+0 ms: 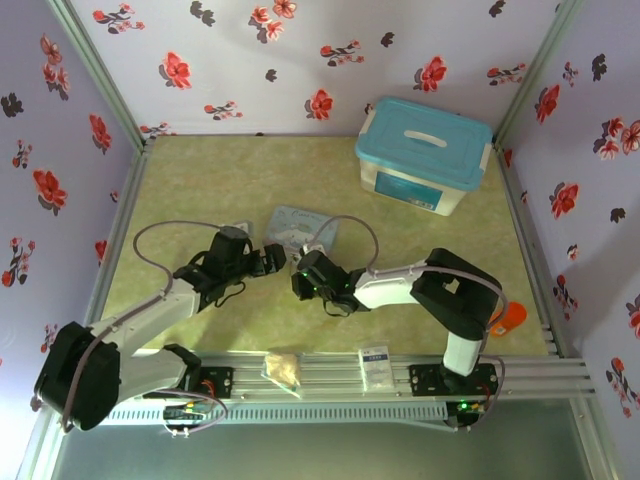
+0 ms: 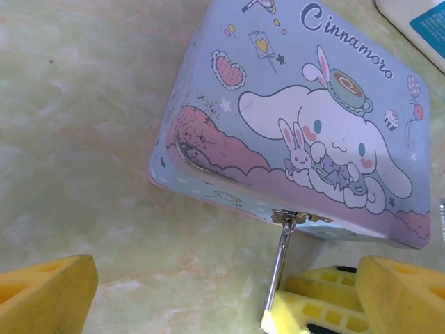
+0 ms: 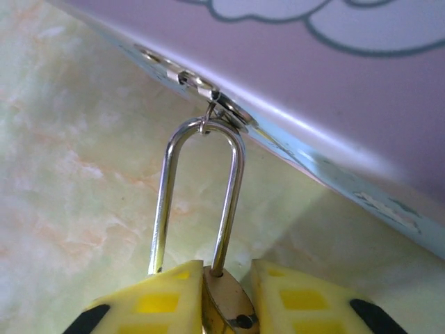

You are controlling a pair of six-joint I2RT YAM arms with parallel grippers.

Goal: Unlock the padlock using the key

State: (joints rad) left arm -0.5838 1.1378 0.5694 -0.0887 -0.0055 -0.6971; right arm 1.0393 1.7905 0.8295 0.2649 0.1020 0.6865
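Right gripper (image 3: 224, 289) clamped on padlock (image 3: 228, 306) body, bottom centre of frame. Risk: any pull likely drags the tin (image 3: 334, 83); any twist could pop the body from the pads. Shackle runs straight up from claw to tin hasp, upper centre. Left gripper (image 2: 226, 282) apart, bottom corners.

The tin (image 2: 229, 132) lid reads "Cinnamoro", perhaps cut off.

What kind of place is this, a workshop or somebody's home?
Probably a small staged test booth, not a home: flower-print panels wall in a marble-patterned table on three sides, and two robot arms are bolted to a metal rail along its near edge.
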